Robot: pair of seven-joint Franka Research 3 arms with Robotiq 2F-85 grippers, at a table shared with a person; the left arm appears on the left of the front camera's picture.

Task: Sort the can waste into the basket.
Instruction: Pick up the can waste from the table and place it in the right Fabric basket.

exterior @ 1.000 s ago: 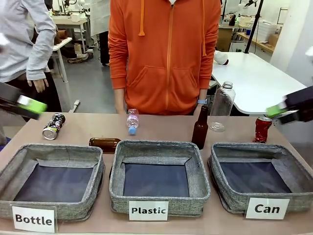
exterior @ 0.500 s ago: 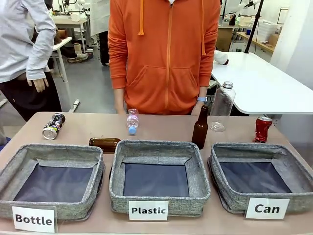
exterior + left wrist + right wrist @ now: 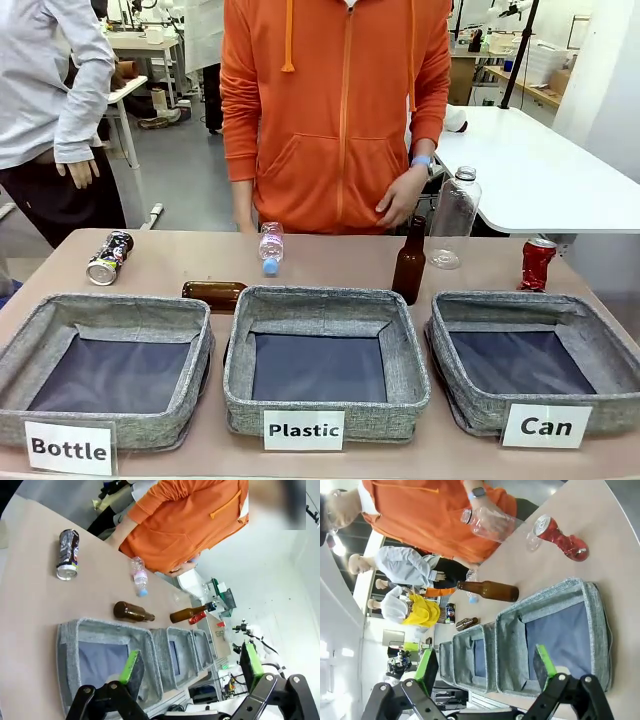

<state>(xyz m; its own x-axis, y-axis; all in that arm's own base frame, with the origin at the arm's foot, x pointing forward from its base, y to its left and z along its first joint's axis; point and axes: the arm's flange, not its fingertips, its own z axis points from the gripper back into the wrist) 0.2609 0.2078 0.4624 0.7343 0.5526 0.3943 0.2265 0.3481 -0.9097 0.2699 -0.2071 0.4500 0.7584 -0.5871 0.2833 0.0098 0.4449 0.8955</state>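
**Front view.** Nothing is sorted yet. The grey woven-fabric rectangular basket labelled "Can" (image 3: pixel 455 300) shows only its bare dark lining. The red dented metal can (image 3: pixel 537 263) stands upright on the tabletop (image 3: pixel 180 250), just behind that basket's far rim. The dark metal can with white marks (image 3: pixel 109 258) lies on its side at the far left, well apart from the basket. By this reading, two transfers are left.

Likely obstructions are these:
- The upright brown glass bottle (image 3: pixel 409 262), at the basket's far left corner.
- The large clear plastic bottle (image 3: pixel 455 217), near the red can.
- The person's hand (image 3: pixel 403 197), above the brown bottle.

**Left wrist view.** The left pincer (image 3: pixel 192 652) is spread wide and pinches nothing. It is held back in front of the grey "Bottle" basket (image 3: pixel 67 630). The dark can lies beyond that basket with nothing in between.

**Right wrist view.** The right pincer (image 3: pixel 484 656) is spread wide and empty, on the near side of the "Can" basket. The red can stands past the far rim, with the clear bottle close beside it.
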